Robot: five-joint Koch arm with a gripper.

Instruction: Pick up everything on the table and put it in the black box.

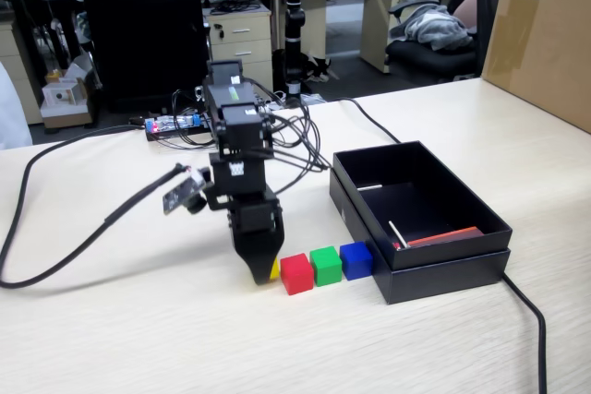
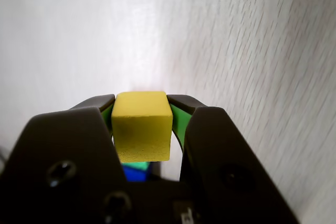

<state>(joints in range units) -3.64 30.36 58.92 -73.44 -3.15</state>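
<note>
claw: gripper (image 2: 142,129) pinching the yellow cube (image 2: 143,125), down at the table at the left end of the row
done: black box (image 1: 420,228) already holding some flat bits
left: yellow cube, red cube (image 1: 295,274), green cube (image 1: 325,265), blue cube (image 1: 355,260) beside the box

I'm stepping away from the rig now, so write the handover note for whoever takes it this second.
Hand: shut on the small yellow foam cube, jaws against its two sides; in the fixed view it is still down at the light wooden table, cube not lifted.
On the table in the fixed view: red cube, green cube and blue cube in a row, beside the open black cardboard box.
Done: no cube is in the box; it holds only a red flat piece and thin white sticks.
Left: lift and box yellow, then the other three.
</note>
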